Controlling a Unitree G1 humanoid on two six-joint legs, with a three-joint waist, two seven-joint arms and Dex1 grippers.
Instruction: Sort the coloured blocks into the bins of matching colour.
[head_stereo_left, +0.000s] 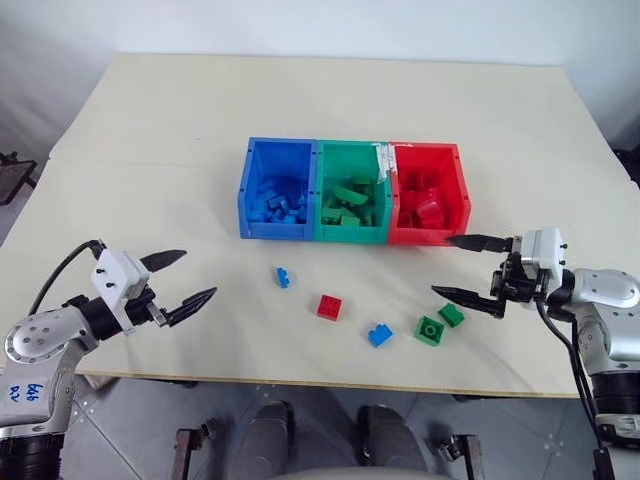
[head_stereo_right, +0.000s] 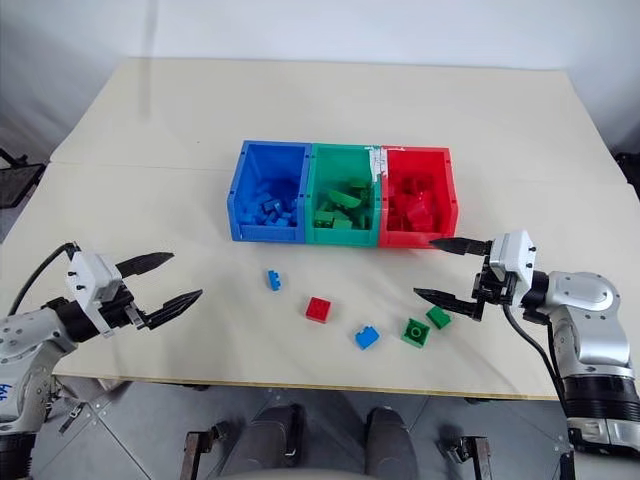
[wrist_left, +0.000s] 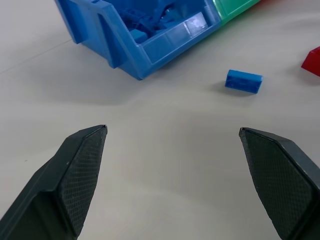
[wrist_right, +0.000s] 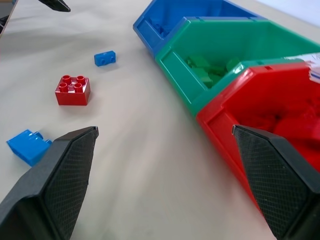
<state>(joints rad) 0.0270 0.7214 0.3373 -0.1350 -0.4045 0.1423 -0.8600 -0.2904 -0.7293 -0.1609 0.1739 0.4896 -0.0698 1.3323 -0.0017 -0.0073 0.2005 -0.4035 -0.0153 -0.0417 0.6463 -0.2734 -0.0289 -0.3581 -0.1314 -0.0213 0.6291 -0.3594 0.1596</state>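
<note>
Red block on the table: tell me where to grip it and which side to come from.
Grip the red block across two opposite flat side walls, coming from above. It sits studs-up and flat on the table, apart from the blue blocks either side, so there is room for both fingers. The open left tool looks better placed.

You see the joined blue, green and red bins (head_stereo_left: 353, 235) already holding matching blocks, and in front of them lie five loose bricks: two blue (head_stereo_left: 283, 277) (head_stereo_left: 379, 335), one red (head_stereo_left: 329, 307), two green (head_stereo_left: 429, 330) (head_stereo_left: 451, 315).
</note>
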